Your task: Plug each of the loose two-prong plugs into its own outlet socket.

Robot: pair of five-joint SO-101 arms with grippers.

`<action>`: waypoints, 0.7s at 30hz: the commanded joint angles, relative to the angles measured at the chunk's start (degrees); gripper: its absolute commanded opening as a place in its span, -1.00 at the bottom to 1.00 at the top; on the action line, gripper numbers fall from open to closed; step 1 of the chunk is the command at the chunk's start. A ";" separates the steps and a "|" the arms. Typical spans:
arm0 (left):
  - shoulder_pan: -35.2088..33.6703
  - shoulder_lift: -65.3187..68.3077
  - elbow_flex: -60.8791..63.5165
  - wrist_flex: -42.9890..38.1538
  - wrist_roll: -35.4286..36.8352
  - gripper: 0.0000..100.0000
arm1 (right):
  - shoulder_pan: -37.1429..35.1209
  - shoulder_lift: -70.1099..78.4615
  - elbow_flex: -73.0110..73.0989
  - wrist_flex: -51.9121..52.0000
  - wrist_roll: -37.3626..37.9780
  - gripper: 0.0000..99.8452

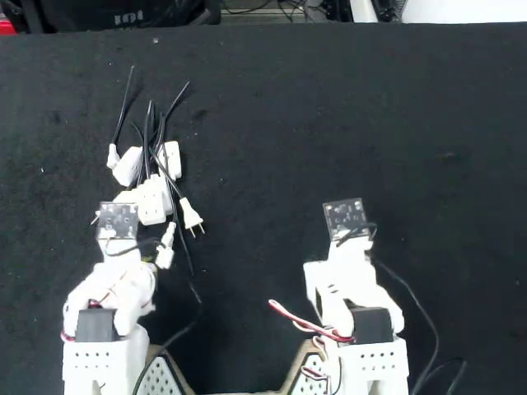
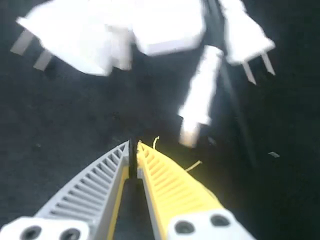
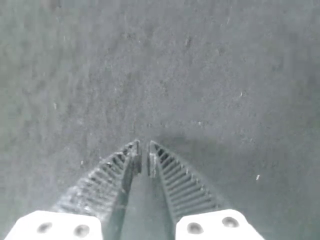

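We are finding the left end effector (image 2: 133,150) pinched narrow beside the plugs (image 1: 191,216) and outlet sockets (image 1: 151,202) at ten o'clock on the surface (image 1: 346,107), seemingly staging a pick, the right end effector (image 3: 143,151) idling closed, empty.

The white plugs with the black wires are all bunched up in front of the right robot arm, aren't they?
Not quite. The white plugs with the black wires are bunched up in front of the left arm, not the right one. The high view shows this, and the left wrist view has them close ahead of the left gripper.
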 commanded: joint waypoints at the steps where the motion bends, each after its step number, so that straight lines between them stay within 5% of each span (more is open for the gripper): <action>1: -12.09 -0.35 -7.52 -3.25 -10.90 -0.91 | 1.58 -5.41 -5.32 -5.80 4.31 -0.90; 8: -27.21 -0.35 -18.51 -11.78 -13.89 -0.91 | 1.49 -5.41 -15.43 -8.88 13.98 -0.75; 16: -25.45 -0.35 -33.01 -13.10 -2.11 -0.51 | 1.41 -5.05 -36.26 -5.80 12.04 -0.75; 21: -22.64 3.78 -41.80 -12.75 -0.35 -0.57 | 1.23 -3.12 -53.41 2.29 12.04 -0.75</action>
